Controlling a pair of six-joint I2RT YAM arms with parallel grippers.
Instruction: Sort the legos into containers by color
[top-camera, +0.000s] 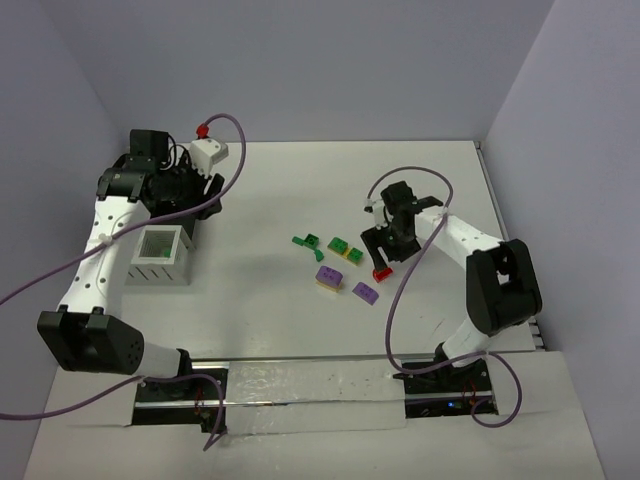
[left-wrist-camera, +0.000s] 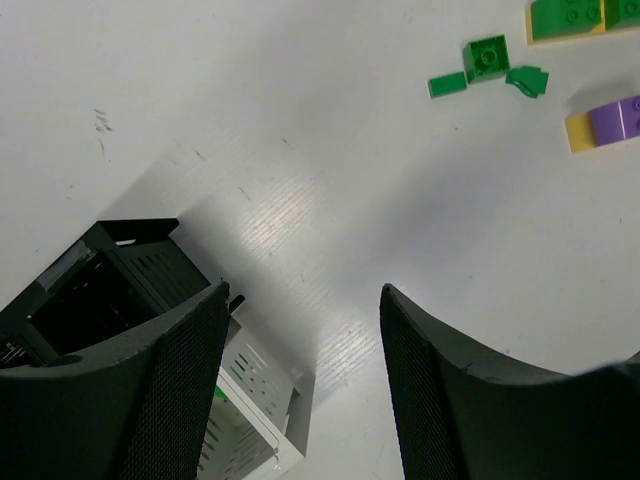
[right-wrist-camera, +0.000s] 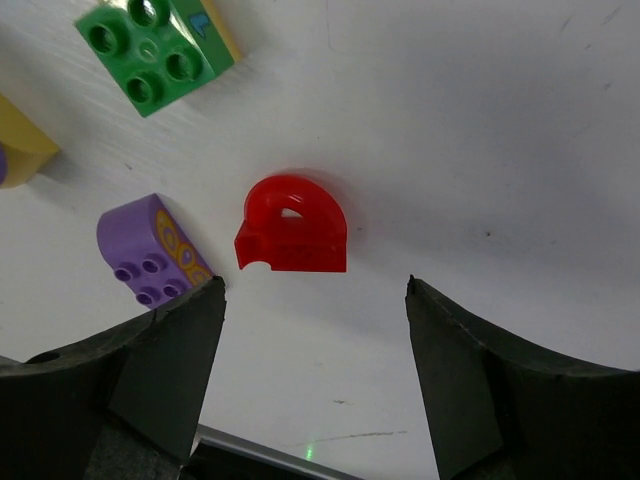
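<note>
My right gripper (top-camera: 385, 252) (right-wrist-camera: 315, 292) is open and empty, low over the table just short of a red half-round lego (right-wrist-camera: 293, 225) (top-camera: 382, 273). Beside it lie a purple lego (right-wrist-camera: 150, 252) (top-camera: 364, 292), a green brick on yellow (right-wrist-camera: 155, 50) (top-camera: 346, 249), a purple brick on yellow (top-camera: 329, 277) (left-wrist-camera: 605, 122) and small green pieces (top-camera: 307, 241) (left-wrist-camera: 487, 60). My left gripper (top-camera: 198, 195) (left-wrist-camera: 300, 300) is open and empty above the white slatted box (top-camera: 158, 270) (left-wrist-camera: 255, 385) and the black tray (left-wrist-camera: 110, 265) (top-camera: 190, 232). A bit of green shows inside the white box.
The containers stand at the left, the loose legos in the middle right. Walls close the table at the back and on both sides. A metal rail (top-camera: 310, 385) runs along the near edge by the arm bases.
</note>
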